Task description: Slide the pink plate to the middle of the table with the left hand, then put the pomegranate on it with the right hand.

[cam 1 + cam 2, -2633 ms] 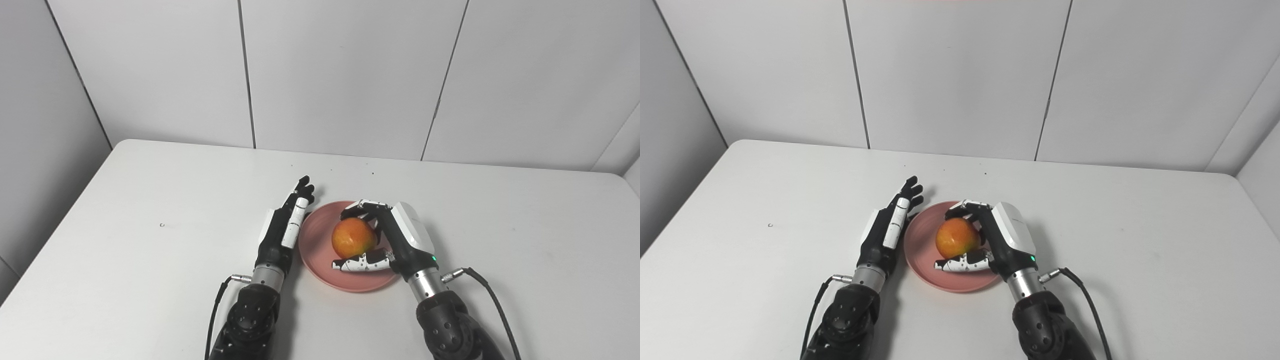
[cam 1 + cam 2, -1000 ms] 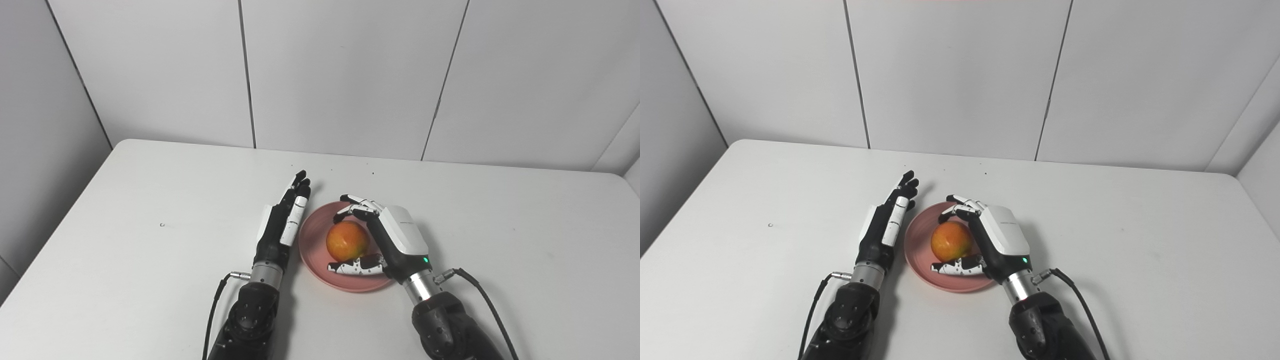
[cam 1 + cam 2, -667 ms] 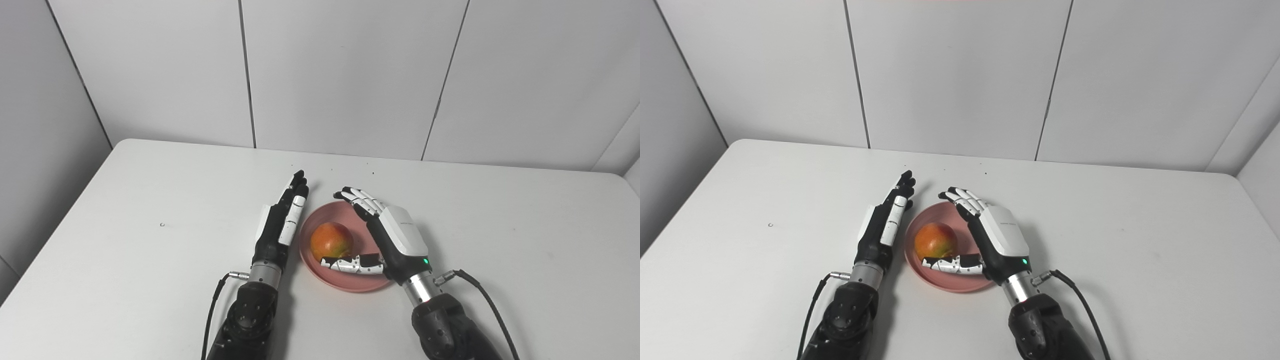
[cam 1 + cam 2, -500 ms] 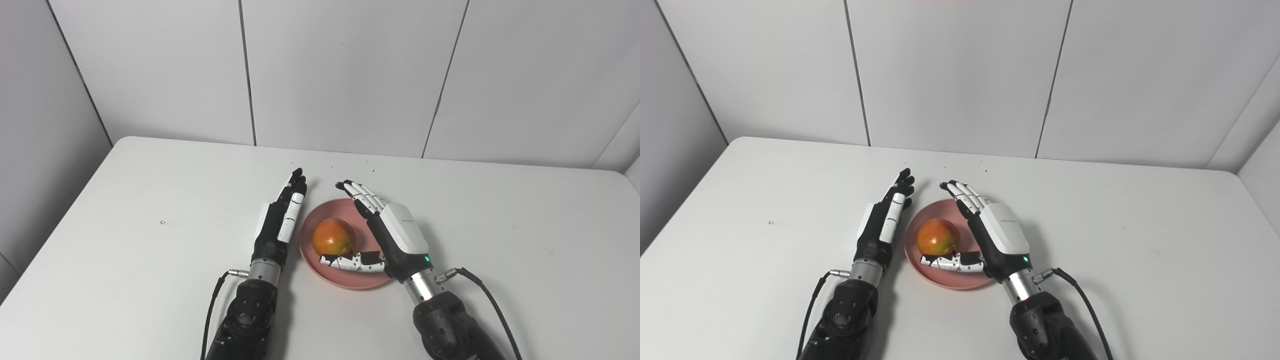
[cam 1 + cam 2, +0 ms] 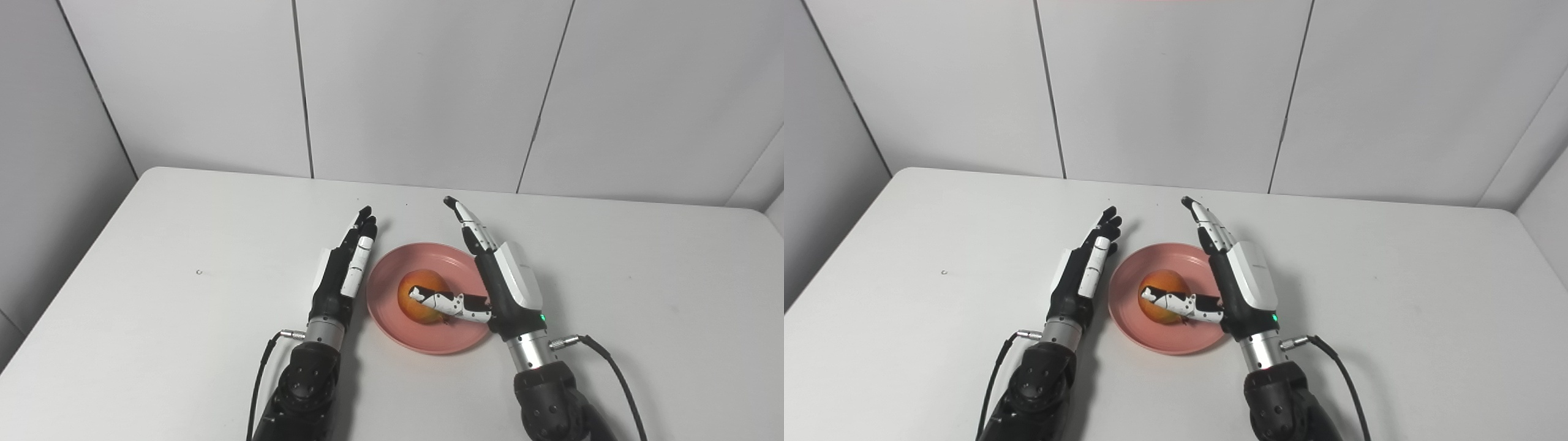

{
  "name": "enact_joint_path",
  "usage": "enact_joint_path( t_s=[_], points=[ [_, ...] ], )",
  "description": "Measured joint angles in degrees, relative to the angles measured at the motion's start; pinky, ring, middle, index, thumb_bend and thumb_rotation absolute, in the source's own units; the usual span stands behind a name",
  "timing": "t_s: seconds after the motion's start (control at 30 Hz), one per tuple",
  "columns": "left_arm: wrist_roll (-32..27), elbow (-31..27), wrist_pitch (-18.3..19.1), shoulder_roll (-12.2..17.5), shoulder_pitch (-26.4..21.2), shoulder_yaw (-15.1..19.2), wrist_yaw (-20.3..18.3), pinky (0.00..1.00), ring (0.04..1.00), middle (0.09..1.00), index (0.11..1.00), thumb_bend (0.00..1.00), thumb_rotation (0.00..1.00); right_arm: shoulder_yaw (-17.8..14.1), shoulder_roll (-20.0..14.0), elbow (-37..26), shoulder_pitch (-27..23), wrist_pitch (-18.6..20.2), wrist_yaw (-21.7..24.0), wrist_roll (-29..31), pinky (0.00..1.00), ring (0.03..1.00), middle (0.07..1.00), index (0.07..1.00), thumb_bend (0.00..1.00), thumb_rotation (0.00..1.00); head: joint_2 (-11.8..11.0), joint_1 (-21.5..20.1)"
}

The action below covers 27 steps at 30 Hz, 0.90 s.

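On the white bench [image 5: 184, 343], the round pink plate [image 5: 392, 318] lies near the middle, holding the round orange-red pomegranate [image 5: 418, 304]. The right robot hand [image 5: 499, 288] hangs beside it, fingers straight and spread, thumb crossing over the fruit, gripping nothing. The left robot hand [image 5: 340, 275] rests just left of the plate, flat and open, empty.

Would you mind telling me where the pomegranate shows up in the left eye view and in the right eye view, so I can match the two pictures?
Left eye view: the pomegranate sits just right of centre, low in the picture, on the pink plate.
Right eye view: the pomegranate sits just left of centre, on the same plate.
Shared landmark: the right hand, whose thumb crosses in front of the fruit in both views.
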Motion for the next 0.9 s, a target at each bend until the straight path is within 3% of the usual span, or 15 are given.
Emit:
enact_joint_path(
  t_s=[0.1,0.4,0.7,0.9],
  points=[
    [-0.01,-0.05,0.23,0.0,0.0,0.03,-0.06,0.96,0.952,0.944,0.922,0.67,1.0,-1.23,0.16,0.33,0.3,-0.2,-0.72,1.43,0.82,0.891,0.923,0.934,0.63,0.76,0.0,0.0],
    [-0.08,-0.61,0.93,0.01,0.03,0.17,-0.26,0.97,0.957,0.945,0.923,0.68,1.0,-5.89,1.67,-0.23,1.9,0.41,1.65,11.24,0.9,0.923,0.918,0.926,0.62,0.99,0.0,-0.18],
    [-0.66,-0.81,1.12,0.04,0.06,0.2,-0.55,0.98,0.963,0.952,0.929,0.7,1.0,-9.43,3.45,1.73,1.93,0.46,4.07,19.61,0.9,0.929,0.918,0.925,0.59,1.0,0.0,-0.62],
    [-1.04,-0.89,1.21,0.06,0.1,0.31,-0.67,0.97,0.961,0.952,0.931,0.7,1.0,-11.27,3.9,3.24,1.24,0.53,7.1,25.93,0.9,0.92,0.921,0.928,0.66,1.0,0.0,-0.88]
  ],
)
